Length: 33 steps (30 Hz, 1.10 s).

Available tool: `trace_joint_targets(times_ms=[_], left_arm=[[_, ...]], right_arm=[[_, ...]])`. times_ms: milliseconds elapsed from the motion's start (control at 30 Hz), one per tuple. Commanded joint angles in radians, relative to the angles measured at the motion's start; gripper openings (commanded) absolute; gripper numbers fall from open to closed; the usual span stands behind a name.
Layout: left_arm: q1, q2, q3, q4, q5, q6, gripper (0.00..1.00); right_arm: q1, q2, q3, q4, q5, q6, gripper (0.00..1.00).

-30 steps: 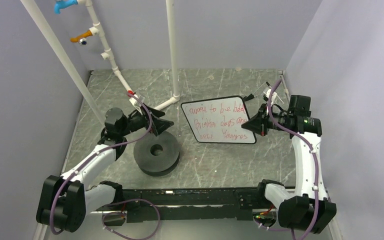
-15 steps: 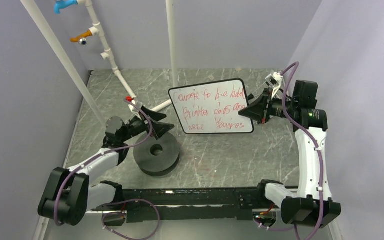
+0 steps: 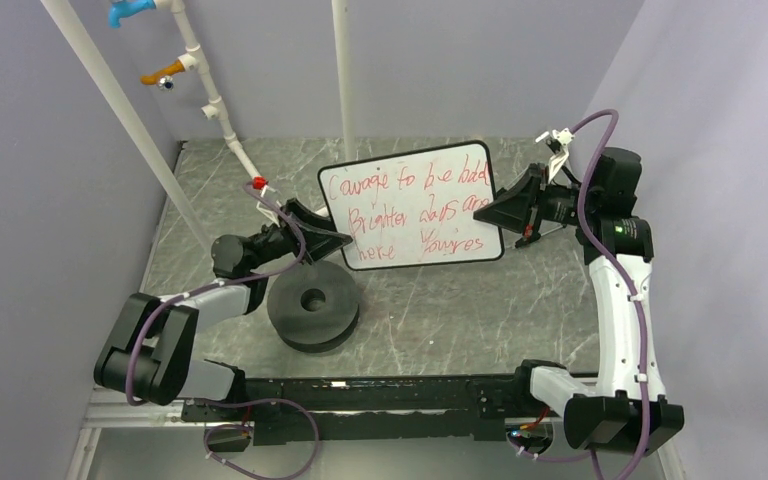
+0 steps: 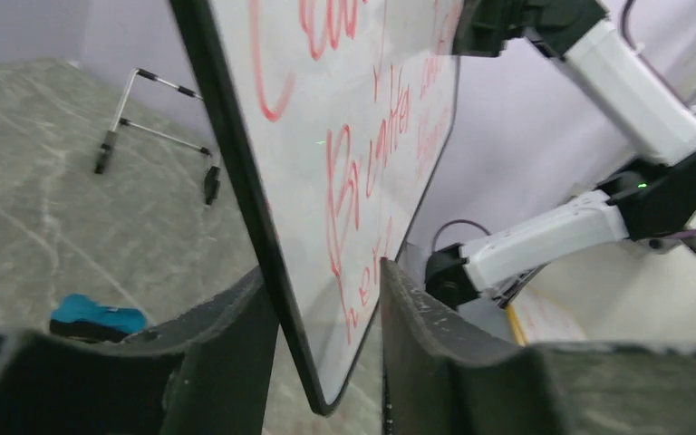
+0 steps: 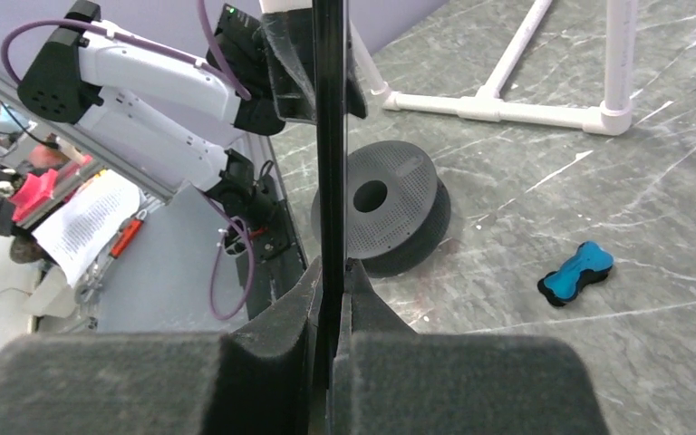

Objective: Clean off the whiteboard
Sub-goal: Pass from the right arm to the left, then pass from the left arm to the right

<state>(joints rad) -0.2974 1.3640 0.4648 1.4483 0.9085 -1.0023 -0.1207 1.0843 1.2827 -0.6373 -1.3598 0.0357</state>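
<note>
Top external is showing the whiteboard (image 3: 410,205) no longer lying on the table (image 3: 440,320). Over the last second it has been coming up and across toward 9 o'clock. It is now standing tilted in the air, at about 1 o'clock from the black disc (image 3: 313,305), with its red writing facing the room. The right hand (image 3: 495,208) is clamped on its 3 o'clock edge. The left hand (image 3: 335,240) has been rising to the 8 o'clock corner, and its fingers, apart, are straddling that edge while drawing in. To my eye the two arms are steadying the board for wiping, and none of the writing is gone yet. Left wrist is showing the gap still open beside the board, which the overhead cannot. Both wrist views are also catching the blue eraser (image 5: 578,272) lying on the table, which I am not finding from above.
</note>
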Motion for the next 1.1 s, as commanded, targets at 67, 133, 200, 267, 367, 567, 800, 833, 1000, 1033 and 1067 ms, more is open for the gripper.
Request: trace_joint_targets(times_ms=[67,133,200,267,367,567,800,833,1000,1033,1067], left_arm=[[-0.01,-0.029,0.063,0.213,0.069,-0.105,0.02],[-0.01,-0.049,0.072,0.187,0.065,-0.095,0.0],[-0.01,-0.085,0.084,0.097,0.074,-0.056,0.0],[-0.009,-0.143,0.091,-0.084,0.062,0.03,0.0],[-0.01,-0.214,0.118,-0.422,0.043,0.172,0.0],[-0.006,-0.166,0.104,-0.285,0.047,0.044,0.0],[-0.006,-0.115,0.105,-0.166,0.041,-0.042,0.0],[-0.006,-0.11,0.108,-0.16,0.044,-0.045,0.0],[-0.006,-0.101,0.117,-0.152,0.046,-0.055,0.0],[-0.005,-0.098,0.114,-0.139,0.045,-0.064,0.0],[-0.006,-0.097,0.112,-0.127,0.041,-0.068,0.0]], right_arm=[[0.005,-0.009,-0.04,0.114,-0.065,0.059,0.0],[0.012,0.005,-0.048,0.066,-0.05,-0.003,0.0],[0.031,0.029,-0.032,-0.041,-0.006,-0.134,0.0],[0.056,0.073,0.009,-0.19,0.032,-0.273,0.0],[0.081,0.115,0.037,-0.269,0.034,-0.35,0.11],[0.115,0.129,-0.022,-0.167,-0.004,-0.304,0.22],[0.149,0.128,-0.089,-0.046,-0.142,-0.21,0.25],[0.152,0.126,-0.103,-0.019,-0.157,-0.189,0.25],[0.166,0.105,-0.162,0.115,-0.19,-0.077,0.24],[0.166,0.098,-0.174,0.148,-0.19,-0.054,0.14],[0.165,0.089,-0.182,0.172,-0.182,-0.039,0.0]])
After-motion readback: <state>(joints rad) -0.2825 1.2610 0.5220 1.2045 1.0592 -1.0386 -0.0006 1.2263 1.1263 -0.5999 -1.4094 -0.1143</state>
